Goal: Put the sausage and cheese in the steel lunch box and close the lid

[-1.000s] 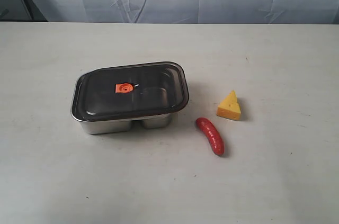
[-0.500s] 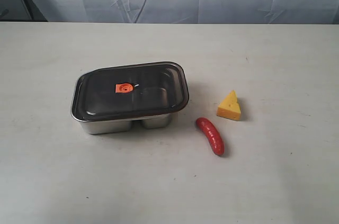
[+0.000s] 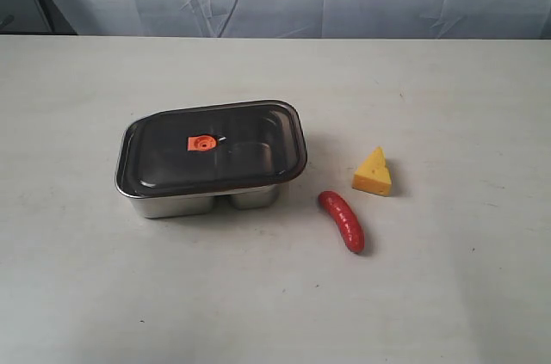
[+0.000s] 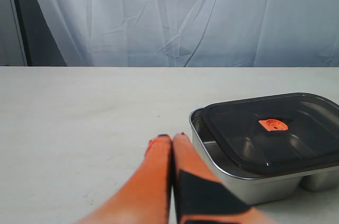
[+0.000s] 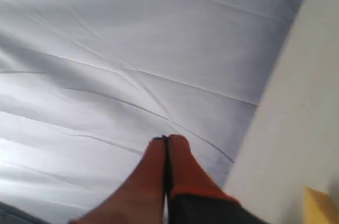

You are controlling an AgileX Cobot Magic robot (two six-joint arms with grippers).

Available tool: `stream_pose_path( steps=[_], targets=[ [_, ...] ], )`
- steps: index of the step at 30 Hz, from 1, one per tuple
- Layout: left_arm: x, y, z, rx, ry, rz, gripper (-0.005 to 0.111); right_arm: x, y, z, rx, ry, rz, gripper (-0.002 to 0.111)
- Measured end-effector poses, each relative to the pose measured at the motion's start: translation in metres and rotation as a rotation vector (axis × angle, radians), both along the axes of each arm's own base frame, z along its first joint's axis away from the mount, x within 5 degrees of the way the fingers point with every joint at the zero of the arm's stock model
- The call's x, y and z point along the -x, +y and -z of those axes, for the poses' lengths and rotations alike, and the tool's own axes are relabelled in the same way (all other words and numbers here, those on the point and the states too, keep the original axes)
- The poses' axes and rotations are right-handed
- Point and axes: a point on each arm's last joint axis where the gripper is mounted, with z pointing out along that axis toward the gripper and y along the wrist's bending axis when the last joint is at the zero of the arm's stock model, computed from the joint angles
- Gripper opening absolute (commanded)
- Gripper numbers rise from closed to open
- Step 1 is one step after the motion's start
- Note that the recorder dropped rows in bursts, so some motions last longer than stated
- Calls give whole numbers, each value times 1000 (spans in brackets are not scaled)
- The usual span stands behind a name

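Nothing on the table has moved since the earlier frames. Left to right on the table (image 3: 258, 304): one steel lunch box (image 3: 176, 203), with one dark lid (image 3: 245, 144) resting on top and one orange valve (image 3: 201, 144). One sausage (image 3: 342, 220) lies apart from the box. One cheese (image 3: 373, 173) stands just beyond it. Two grippers: left gripper (image 4: 172, 138) near the box, jaws pressed together, empty. Right gripper (image 5: 166, 140) likewise closed, holding nothing.
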Motion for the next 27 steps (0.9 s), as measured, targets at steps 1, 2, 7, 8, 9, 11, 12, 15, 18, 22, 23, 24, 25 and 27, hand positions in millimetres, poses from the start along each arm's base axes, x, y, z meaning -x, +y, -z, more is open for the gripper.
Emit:
stream_pose_path(
  steps=[1, 2, 7, 8, 9, 11, 12, 15, 18, 22, 23, 24, 25, 27],
  targets=[
    [0, 0, 0, 0, 0, 0, 0, 1, 0, -6, -6, -61, -2, -1],
    [0, 0, 0, 0, 0, 0, 0, 2, 0, -13, -18, -146, -6, -1],
    [0, 0, 0, 0, 0, 0, 0, 14, 12, -49, 165, -418, -88, -1],
    [0, 0, 0, 0, 0, 0, 0, 13, 17, -52, 253, -402, -118, -1],
    [0, 0, 0, 0, 0, 0, 0, 10, 21, -54, 315, -362, -155, -1],
    [0, 0, 0, 0, 0, 0, 0, -1, 27, -53, 399, -245, -221, -1],
    [0, 0, 0, 0, 0, 0, 0, -9, 30, -50, 438, -172, -260, -1],
    [0, 0, 0, 0, 0, 0, 0, -37, 40, -39, 495, 30, -417, -1],
    [0, 0, 0, 0, 0, 0, 0, -69, 54, -28, 517, 189, -628, -1],
    [0, 0, 0, 0, 0, 0, 0, -112, 70, -19, 479, 307, -893, -1],
    [0, 0, 0, 0, 0, 0, 0, -123, 73, -13, 448, 341, -947, -1],
    [0, 0, 0, 0, 0, 0, 0, -135, 76, -11, 418, 351, -1010, -1],
    [0, 0, 0, 0, 0, 0, 0, -146, 78, -4, 386, 380, -1050, -1],
    [0, 0, 0, 0, 0, 0, 0, -168, 82, 7, 334, 417, -1111, -1]
  ],
)
